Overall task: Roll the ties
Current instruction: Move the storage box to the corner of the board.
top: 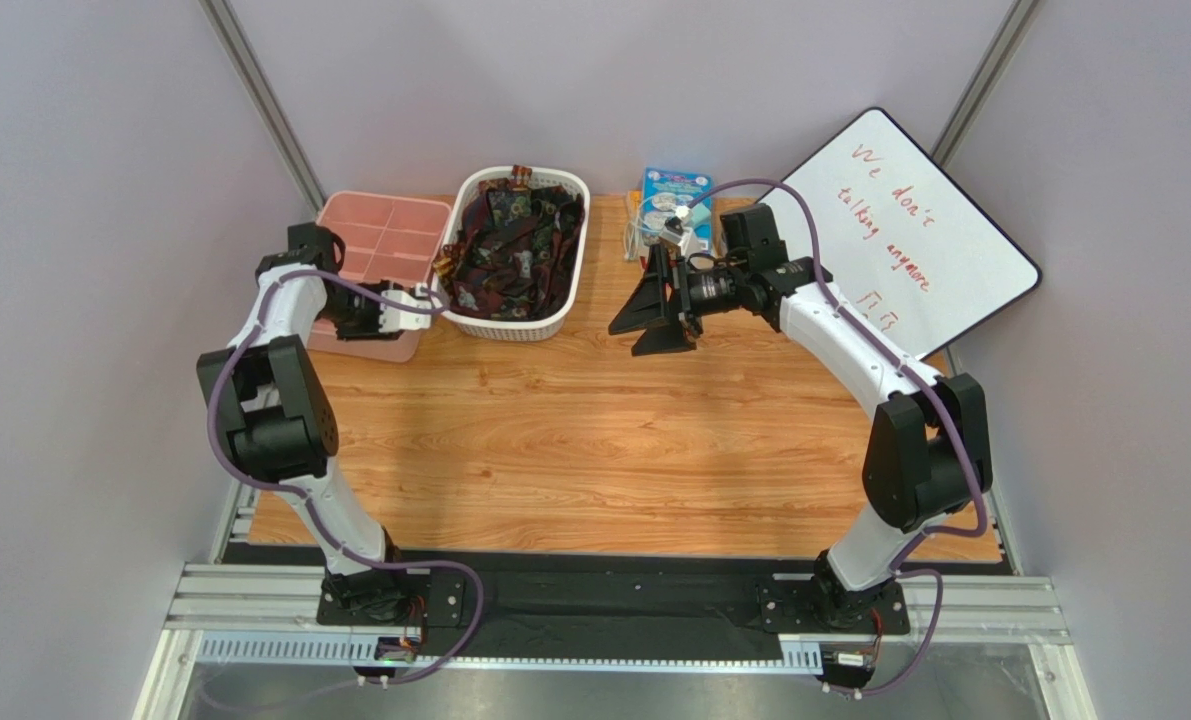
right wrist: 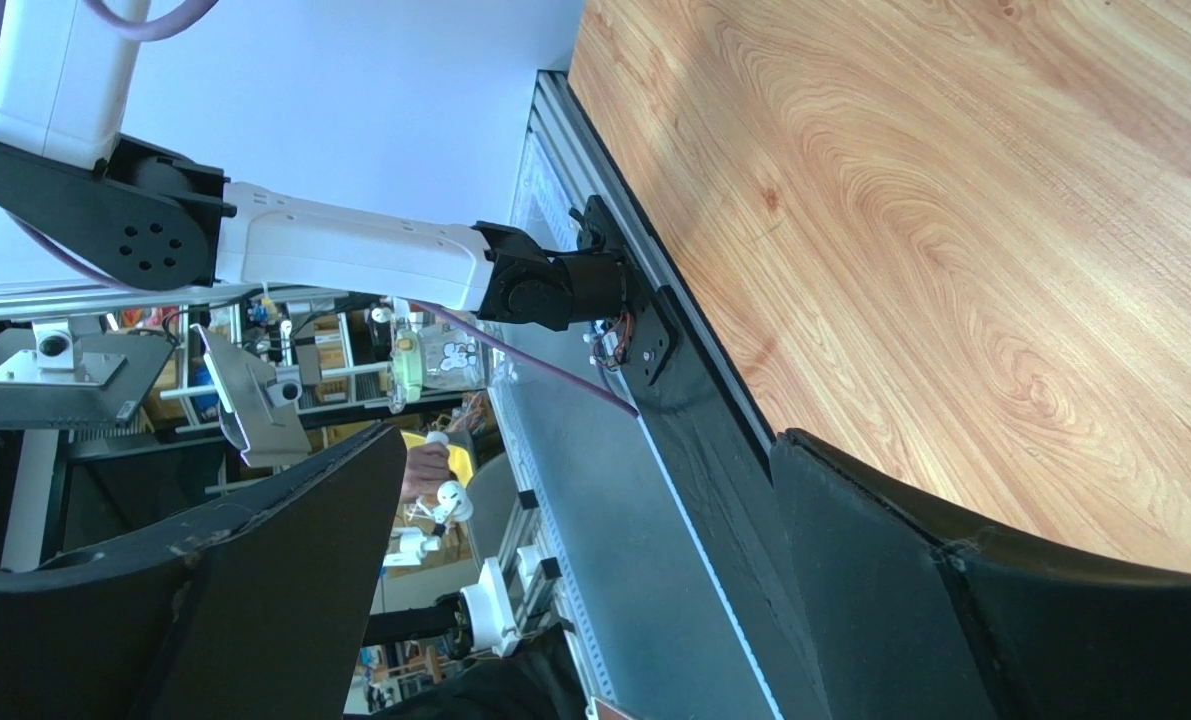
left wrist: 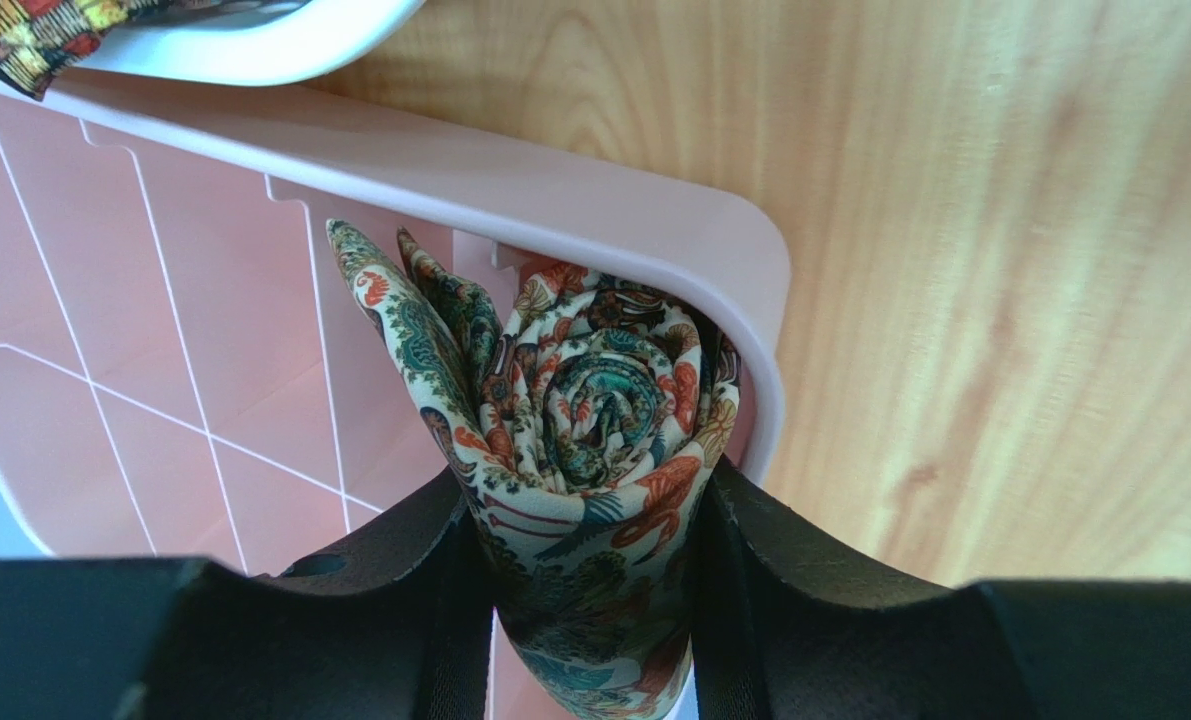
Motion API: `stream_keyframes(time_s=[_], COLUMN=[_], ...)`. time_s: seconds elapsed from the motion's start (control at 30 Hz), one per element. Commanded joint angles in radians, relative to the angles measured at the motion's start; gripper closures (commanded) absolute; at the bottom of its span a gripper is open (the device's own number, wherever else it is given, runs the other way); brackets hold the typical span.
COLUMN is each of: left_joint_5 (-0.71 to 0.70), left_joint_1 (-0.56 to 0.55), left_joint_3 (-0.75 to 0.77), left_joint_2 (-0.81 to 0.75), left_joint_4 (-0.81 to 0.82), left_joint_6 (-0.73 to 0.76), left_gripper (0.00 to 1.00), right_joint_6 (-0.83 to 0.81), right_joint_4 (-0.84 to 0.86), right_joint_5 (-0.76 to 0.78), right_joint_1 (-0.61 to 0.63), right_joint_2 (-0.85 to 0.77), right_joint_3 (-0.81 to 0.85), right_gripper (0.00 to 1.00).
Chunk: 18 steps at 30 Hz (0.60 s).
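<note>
A rolled tie [left wrist: 601, 405], pale with an orange, teal and green floral print, stands on end in the corner compartment of a pink divided tray [left wrist: 556, 195]. My left gripper [left wrist: 594, 510] is shut on this roll, one finger [left wrist: 406, 555] on each side. In the top view the left gripper [top: 361, 318] sits at the tray's near edge. More ties [top: 514, 248], dark red and black, lie heaped in a white basket [top: 508, 327]. My right gripper [top: 639, 308] hovers open over the table's back middle and holds nothing; its view shows empty jaws [right wrist: 586, 495].
The pink tray [top: 383, 240] stands left of the basket. A blue box [top: 672, 203] and a whiteboard [top: 917, 233] with red writing sit at the back right. The wooden tabletop [top: 601, 450] spreads in front of them.
</note>
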Motion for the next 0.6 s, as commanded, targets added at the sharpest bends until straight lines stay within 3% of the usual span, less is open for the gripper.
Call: stream_keyframes(time_s=[0.0,0.2,0.37,0.5,0.57], left_joint_5=[0.023,0.002,-0.049,0.008,0.065], left_joint_1=[-0.002,-0.067,-0.085,-0.047,-0.032], left_joint_3=[0.0,-0.051,-0.051,0.191,0.32], left_joint_2=[-0.077,-0.1,-0.094,0.012,0.054], left_joint_4=[-0.113,-0.179,-0.17,-0.34,-0.38], left_joint_6=[-0.031,-0.193,-0.222,-0.345,-0.483], left_gripper=[1.0,1.0,1.0,1.0,1.0], right_joint_6=[-0.007,-0.002,-0.004,-0.019,-0.022], right_joint_4=[0.005,0.005,0.005,-0.009,-0.012], right_joint_5=[-0.023,-0.025,-0.023,-0.023,-0.02], right_joint_1=[-0.002,-0.004,-0.002,-0.002,-0.002], right_joint_2=[0.012,0.023,0.02,0.018,0.017], right_joint_3=[-0.001,0.009,0.005,0.002,0.006], right_gripper=[0.0,0.0,0.0,0.0,0.0])
